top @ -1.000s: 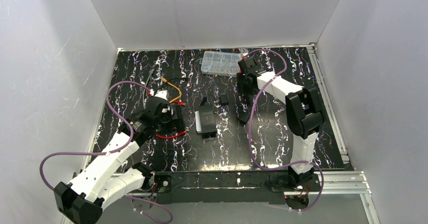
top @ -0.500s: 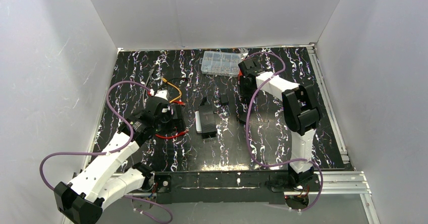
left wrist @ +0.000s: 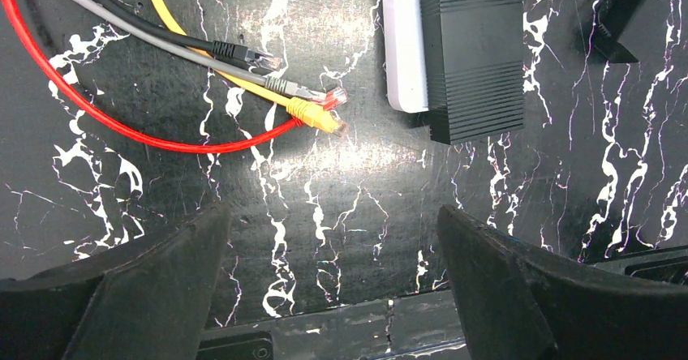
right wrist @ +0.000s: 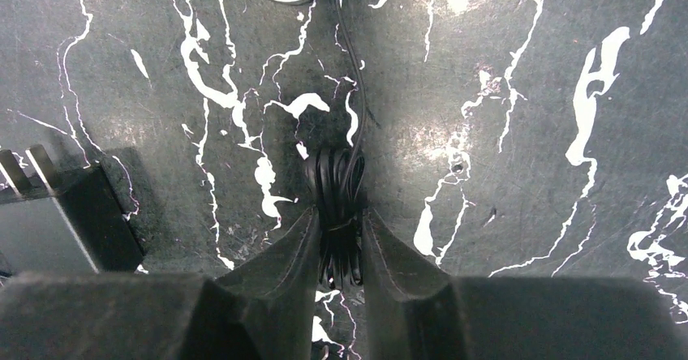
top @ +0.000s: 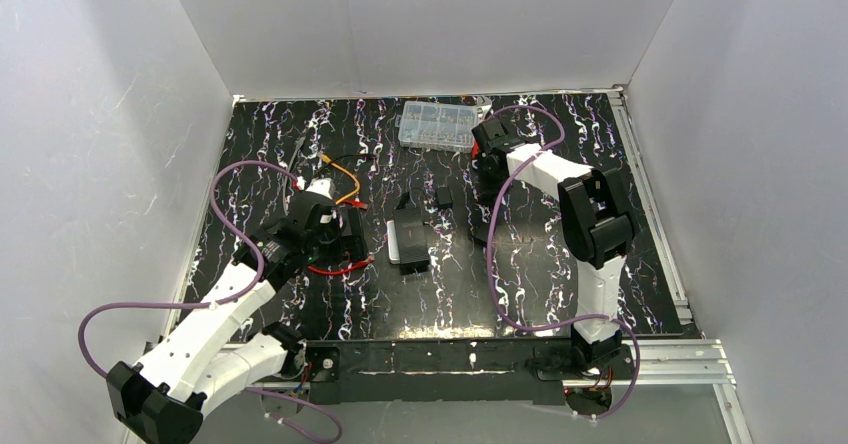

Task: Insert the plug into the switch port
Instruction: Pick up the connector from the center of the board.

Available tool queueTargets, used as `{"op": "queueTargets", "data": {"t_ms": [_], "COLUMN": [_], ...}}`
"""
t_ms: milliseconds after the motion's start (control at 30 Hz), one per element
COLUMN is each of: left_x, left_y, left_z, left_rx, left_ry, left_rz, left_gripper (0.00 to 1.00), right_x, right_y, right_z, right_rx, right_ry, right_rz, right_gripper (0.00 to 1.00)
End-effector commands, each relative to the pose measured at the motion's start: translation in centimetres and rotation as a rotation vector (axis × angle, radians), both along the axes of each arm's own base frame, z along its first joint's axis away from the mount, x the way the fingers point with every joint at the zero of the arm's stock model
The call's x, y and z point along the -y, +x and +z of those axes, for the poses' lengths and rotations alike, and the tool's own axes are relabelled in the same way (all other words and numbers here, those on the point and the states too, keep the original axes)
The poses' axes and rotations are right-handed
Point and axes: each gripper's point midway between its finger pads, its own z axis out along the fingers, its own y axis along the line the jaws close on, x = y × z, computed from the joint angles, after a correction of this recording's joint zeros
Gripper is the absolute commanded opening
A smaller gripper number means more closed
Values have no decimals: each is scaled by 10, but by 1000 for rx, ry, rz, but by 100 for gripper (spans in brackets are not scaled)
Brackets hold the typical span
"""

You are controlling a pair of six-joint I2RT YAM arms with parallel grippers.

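Observation:
The plug (left wrist: 335, 126) is a clear tip with a yellow boot on a thin yellow cable (top: 345, 176). It lies on the black marbled mat beside a grey cable's connector (left wrist: 328, 97) and a red cable (left wrist: 122, 129). To its right lies the black ribbed switch (left wrist: 475, 52) with a pale strip along its left side; the switch port faces do not show. My left gripper (left wrist: 333, 214) hangs open above the mat, short of the plug and holding nothing. My right gripper (right wrist: 339, 212) is shut on a tied bundle of black cord (right wrist: 339, 177), far from the plug.
A black power adapter (right wrist: 61, 222) with metal prongs lies left of the right gripper. A clear compartment box (top: 437, 124) stands at the back. A black cable's connector (left wrist: 258, 55) lies near the plug, and a small black part (left wrist: 617, 32) lies right of the switch. White walls enclose the mat.
The right gripper's fingers have closed in on the black cord bundle, and that arm shifted slightly. The left arm and the cables have not moved.

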Motion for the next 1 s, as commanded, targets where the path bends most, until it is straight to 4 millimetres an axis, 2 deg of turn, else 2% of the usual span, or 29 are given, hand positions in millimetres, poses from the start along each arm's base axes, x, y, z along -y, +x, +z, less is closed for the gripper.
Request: {"op": "queueTargets", "data": {"t_ms": [0, 100, 167, 300, 433, 633, 967], "left_x": [-4, -4, -4, -2, 0, 8, 43], "left_y": [-5, -6, -7, -7, -7, -7, -19], "left_z": [0, 1, 2, 7, 16, 35, 70], "left_rx": [-4, -1, -1, 5, 21, 53, 91], "left_ry": [3, 0, -3, -16, -23, -42, -164], "left_rz": [0, -1, -1, -11, -35, -122, -369], "left_gripper": [99, 99, 99, 99, 99, 99, 99], "right_x": [3, 2, 0, -7, -18, -28, -58], "right_y": [-3, -4, -6, -11, -27, -66, -162], "right_z": [-6, -2, 3, 25, 50, 85, 150], "right_rx": [-14, -5, 3, 52, 107, 160, 155], "right_ry": [-10, -3, 5, 31, 80, 116, 299], "right_rz": [12, 17, 27, 52, 97, 203, 530], "right_gripper": [26, 9, 1, 1, 1, 1, 1]}}
